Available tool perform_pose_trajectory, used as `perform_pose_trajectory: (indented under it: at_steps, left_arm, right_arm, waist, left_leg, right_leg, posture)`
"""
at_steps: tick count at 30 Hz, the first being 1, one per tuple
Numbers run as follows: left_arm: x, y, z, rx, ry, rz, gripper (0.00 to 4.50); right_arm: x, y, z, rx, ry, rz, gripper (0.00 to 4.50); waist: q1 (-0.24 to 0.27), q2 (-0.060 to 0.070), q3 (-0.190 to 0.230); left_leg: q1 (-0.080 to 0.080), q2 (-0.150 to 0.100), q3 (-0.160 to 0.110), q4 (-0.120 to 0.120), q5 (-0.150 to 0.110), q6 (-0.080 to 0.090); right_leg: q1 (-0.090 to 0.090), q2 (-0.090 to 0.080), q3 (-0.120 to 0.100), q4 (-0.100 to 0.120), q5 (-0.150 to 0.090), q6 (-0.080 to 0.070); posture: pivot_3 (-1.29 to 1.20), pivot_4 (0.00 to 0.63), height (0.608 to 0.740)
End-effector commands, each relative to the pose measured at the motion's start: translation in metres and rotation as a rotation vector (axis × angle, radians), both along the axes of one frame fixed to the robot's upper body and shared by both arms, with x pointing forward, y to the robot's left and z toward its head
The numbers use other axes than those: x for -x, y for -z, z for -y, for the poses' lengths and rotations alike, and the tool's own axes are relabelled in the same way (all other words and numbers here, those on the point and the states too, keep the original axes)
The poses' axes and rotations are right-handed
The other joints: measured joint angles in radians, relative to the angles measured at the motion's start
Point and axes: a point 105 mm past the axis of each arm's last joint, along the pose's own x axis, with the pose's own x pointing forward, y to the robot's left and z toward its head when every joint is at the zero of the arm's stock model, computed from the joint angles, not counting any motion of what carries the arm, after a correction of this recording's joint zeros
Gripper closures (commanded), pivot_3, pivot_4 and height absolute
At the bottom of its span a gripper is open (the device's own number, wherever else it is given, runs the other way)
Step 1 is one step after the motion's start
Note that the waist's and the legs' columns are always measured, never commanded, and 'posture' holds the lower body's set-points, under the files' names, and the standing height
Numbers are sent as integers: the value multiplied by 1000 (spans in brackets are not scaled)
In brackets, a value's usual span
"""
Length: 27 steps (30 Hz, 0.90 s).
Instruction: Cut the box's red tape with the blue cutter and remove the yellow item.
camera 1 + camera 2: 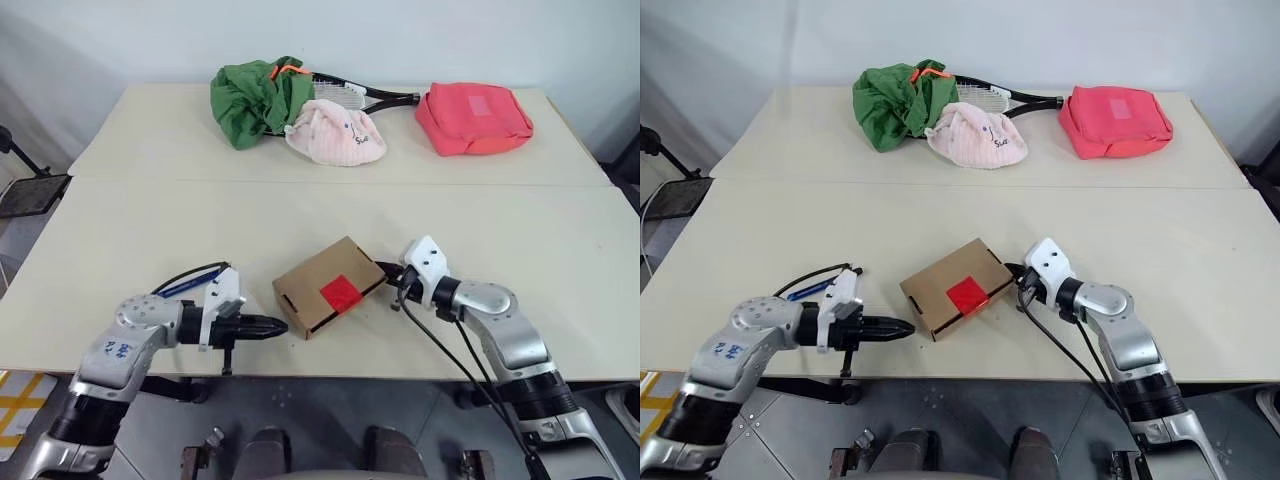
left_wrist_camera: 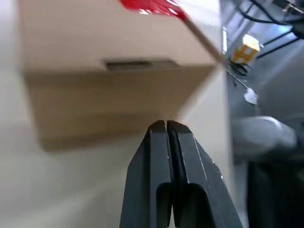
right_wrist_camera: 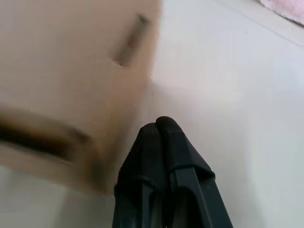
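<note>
Your left tool (image 1: 281, 326) sits closed and empty just beside the box's (image 1: 330, 286) near-left end, tip almost at its end face; your right tool (image 1: 385, 270) is closed too, tip at the box's far-right corner. On the counter (image 1: 150, 230), the box lies between them, red tape (image 1: 340, 293) patch on top. Beyond the left tool lies the blue cutter (image 1: 182, 286), well apart from the box.
</note>
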Motion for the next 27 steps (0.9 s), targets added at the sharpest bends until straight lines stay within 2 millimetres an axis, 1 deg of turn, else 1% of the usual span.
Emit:
perform_pose_trajectory:
  at_steps: [1,3,4,5,6,8,10,11,12,15,17,19,22,24,27]
  left_arm:
    - [6,-38,-7,86,-3,17,4416]
    - [-3,-66,-16,183,-34,14,4416]
    - [-11,-76,-19,210,-54,32,4416]
    - [-15,-82,-21,225,-68,44,4416]
    - [-29,-83,-23,215,-115,76,4416]
    - [-56,-79,-25,166,-206,157,4416]
    - [-84,-70,-25,125,-310,194,4416]
    - [-94,-66,-23,110,-339,203,4416]
    - [-100,-61,-20,94,-340,202,4416]
    - [-103,-50,-3,82,-287,173,4416]
    - [-94,-37,11,56,-208,128,4416]
    - [-86,-28,17,35,-156,84,4416]
    - [-65,-16,19,14,-86,-25,4416]
    - [-54,-13,16,10,-68,-78,4416]
    - [-44,-7,6,16,-118,-154,4416]
  right_arm:
    - [-1,-25,30,10,66,92,4500]
    - [19,-28,37,-3,20,55,4500]
    - [30,-28,36,-14,-16,23,4500]
    - [37,-28,34,-23,-41,-1,4500]
    - [51,-23,28,-30,-89,-65,4500]
    - [76,-13,14,-33,-183,-184,4500]
    - [94,-4,-1,-26,-243,-262,4500]
    - [97,-1,-9,-33,-253,-282,4500]
    - [99,0,-17,-50,-250,-297,4500]
    - [94,1,-32,-69,-223,-300,4500]
    - [82,2,-37,-71,-169,-275,4500]
    - [70,2,-39,-66,-125,-247,4500]
    - [49,-7,-40,-70,-58,-178,4500]
    - [39,-13,-42,-83,-47,-150,4500]
    - [27,-21,-51,-97,-65,-120,4500]
  waist:
    - [0,0,0]
    - [4,0,0]
    - [14,1,0]
    - [14,0,0]
    - [14,1,0]
    - [16,1,0]
    - [16,1,0]
    - [14,1,0]
    - [14,1,0]
    - [11,-1,1]
    - [12,-1,1]
    - [12,-1,1]
    - [7,-1,1]
    - [-1,-1,1]
    - [-7,-1,1]
  left_leg:
    - [0,0,0,0,0,0]
    - [0,0,0,0,0,0]
    - [0,0,-1,0,0,0]
    - [0,0,-1,0,0,0]
    - [1,1,-1,0,-1,-1]
    - [2,1,1,0,-1,0]
    - [3,1,3,0,-1,0]
    - [3,1,4,1,-1,0]
    - [3,1,4,1,-2,0]
    - [2,1,5,1,-2,0]
    - [1,1,5,1,-2,0]
    - [2,1,5,1,-2,0]
    - [2,1,5,1,-2,0]
    - [2,1,5,1,-2,0]
    - [2,2,5,1,-2,0]
  right_leg:
    - [0,0,0,0,0,0]
    - [0,0,0,0,0,0]
    - [0,0,0,0,0,0]
    - [0,0,-1,0,0,0]
    - [0,1,-1,1,0,0]
    - [1,1,0,0,0,0]
    - [1,1,0,0,0,0]
    - [1,1,0,0,0,0]
    - [1,1,0,0,0,0]
    - [0,1,0,0,0,0]
    - [-1,1,0,0,0,0]
    - [-1,1,0,0,0,0]
    - [-1,1,0,0,0,0]
    - [-1,1,0,0,0,0]
    - [-2,1,0,1,0,0]
  posture:
    - [0,150,740]
    - [0,150,740]
    - [0,150,740]
    - [0,150,740]
    - [0,150,740]
    - [0,150,740]
    - [0,150,740]
    - [0,150,740]
    - [0,150,740]
    - [0,150,740]
    - [0,150,740]
    - [0,150,740]
    - [0,150,740]
    - [0,150,740]
    - [0,150,740]
